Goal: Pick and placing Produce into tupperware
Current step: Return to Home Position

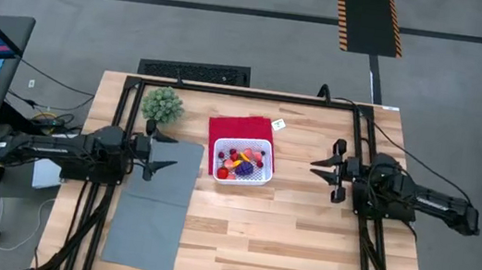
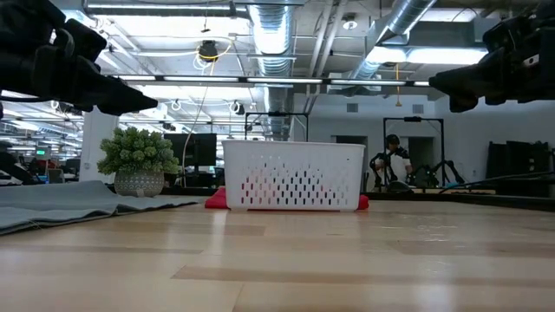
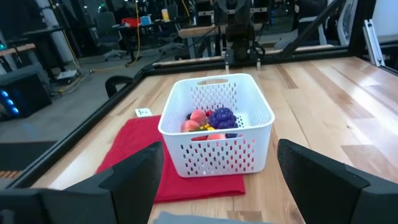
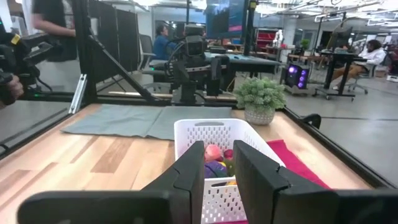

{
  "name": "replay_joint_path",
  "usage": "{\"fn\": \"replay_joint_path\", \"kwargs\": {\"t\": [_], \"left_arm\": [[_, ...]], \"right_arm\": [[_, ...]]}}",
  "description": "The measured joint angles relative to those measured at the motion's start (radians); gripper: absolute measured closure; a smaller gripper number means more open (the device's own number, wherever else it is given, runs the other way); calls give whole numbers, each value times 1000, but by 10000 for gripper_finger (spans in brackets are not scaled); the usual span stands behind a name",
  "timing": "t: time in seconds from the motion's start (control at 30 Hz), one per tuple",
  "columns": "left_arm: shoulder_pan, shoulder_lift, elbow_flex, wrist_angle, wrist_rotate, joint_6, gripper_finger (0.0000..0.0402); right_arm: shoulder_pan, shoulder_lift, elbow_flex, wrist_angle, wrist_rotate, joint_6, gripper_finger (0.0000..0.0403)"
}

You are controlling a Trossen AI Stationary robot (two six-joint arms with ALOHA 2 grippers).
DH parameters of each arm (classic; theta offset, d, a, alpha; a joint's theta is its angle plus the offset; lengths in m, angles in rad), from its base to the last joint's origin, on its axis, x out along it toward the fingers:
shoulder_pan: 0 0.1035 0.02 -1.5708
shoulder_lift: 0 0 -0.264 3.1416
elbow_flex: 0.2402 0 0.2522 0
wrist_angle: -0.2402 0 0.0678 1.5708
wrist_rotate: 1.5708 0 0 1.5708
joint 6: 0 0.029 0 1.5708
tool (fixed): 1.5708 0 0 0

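The produce [image 3: 211, 119] lies heaped in the white latticed basket [image 3: 217, 152], which stands on a red cloth [image 1: 233, 125] near the middle of the table's [image 1: 301, 246] back edge. It shows purple grapes [image 3: 222, 116], a pink peach [image 3: 198, 117] and bits of red and yellow. These tiny pieces look light, hard and smooth, so they probably slip easily and are best pinched across the middle. The left gripper [image 1: 168, 158] is spread wide over the grey mat [image 1: 157, 208]. The right gripper [image 1: 314, 166], near the right edge, shows a narrow gap and is empty.

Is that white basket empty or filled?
Partly filled: the white basket holds small toy fruits, red, pink, purple, yellow.
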Motion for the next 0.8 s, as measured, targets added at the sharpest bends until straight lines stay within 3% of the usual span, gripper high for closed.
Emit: {"fn": "replay_joint_path", "kwargs": {"t": [0.8], "left_arm": [[0, 0, 0, 2, 0, -11, 95]], "right_arm": [[0, 0, 0, 0, 0, 0, 295]]}}
